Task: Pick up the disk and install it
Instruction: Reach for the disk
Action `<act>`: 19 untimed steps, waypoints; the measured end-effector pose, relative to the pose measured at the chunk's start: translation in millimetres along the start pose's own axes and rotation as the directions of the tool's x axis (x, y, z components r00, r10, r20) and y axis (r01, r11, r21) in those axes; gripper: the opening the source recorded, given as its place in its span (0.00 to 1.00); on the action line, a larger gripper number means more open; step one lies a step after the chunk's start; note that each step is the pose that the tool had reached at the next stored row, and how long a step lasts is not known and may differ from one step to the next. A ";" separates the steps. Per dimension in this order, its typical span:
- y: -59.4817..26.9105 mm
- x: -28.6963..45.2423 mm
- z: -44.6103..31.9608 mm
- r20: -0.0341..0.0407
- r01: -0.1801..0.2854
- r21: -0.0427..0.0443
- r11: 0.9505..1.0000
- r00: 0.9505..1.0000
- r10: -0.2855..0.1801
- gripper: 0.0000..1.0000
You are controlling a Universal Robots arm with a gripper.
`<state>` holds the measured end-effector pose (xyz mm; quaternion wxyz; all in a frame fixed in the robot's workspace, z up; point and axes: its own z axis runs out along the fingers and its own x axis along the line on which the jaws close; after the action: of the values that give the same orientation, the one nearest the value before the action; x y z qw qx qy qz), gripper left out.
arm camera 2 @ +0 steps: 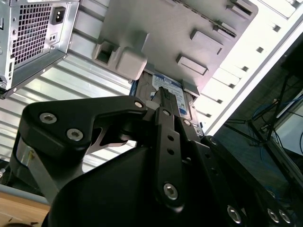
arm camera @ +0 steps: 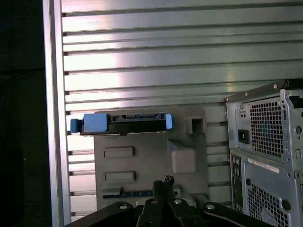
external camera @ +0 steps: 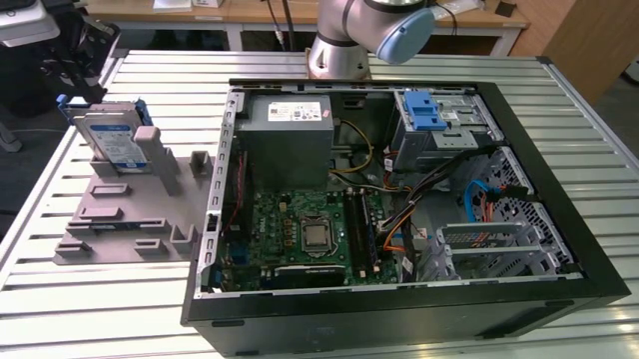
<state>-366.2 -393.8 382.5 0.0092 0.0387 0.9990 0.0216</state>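
Observation:
The disk (external camera: 108, 138), silver with a white-and-blue label and a blue bracket, stands on edge at the far end of the grey holder (external camera: 130, 217), at the exterior view's left. It also shows edge-on in the first wrist view (arm camera: 125, 123) and label-on in the second wrist view (arm camera 2: 171, 94). My black gripper (external camera: 92, 90) hangs just above and behind the disk, apart from it. Its fingertips (arm camera: 163, 183) lie together with nothing between them.
An open computer case (external camera: 519, 120) lies on the slatted metal table (external camera: 100, 314), with a grey power supply (external camera: 289, 138), a motherboard (external camera: 310, 232) and a blue-latched drive cage (external camera: 435, 123) inside. The arm's base (external camera: 340, 52) stands behind the case.

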 end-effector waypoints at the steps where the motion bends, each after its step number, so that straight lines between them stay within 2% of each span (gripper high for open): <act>1: 0.0 0.6 0.0 0.000 0.000 0.000 1.000 1.000 0.000 0.11; 8: -0.4 5.4 0.1 0.000 0.000 0.000 1.000 1.000 0.000 0.11; 13: 1.0 15.6 0.3 -0.002 0.000 0.000 1.000 1.000 0.000 0.11; 19: 9.0 25.6 2.6 -0.012 -0.001 0.001 1.000 1.000 0.001 0.11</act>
<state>-390.9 -382.7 379.9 0.0033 0.0390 0.9990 0.0214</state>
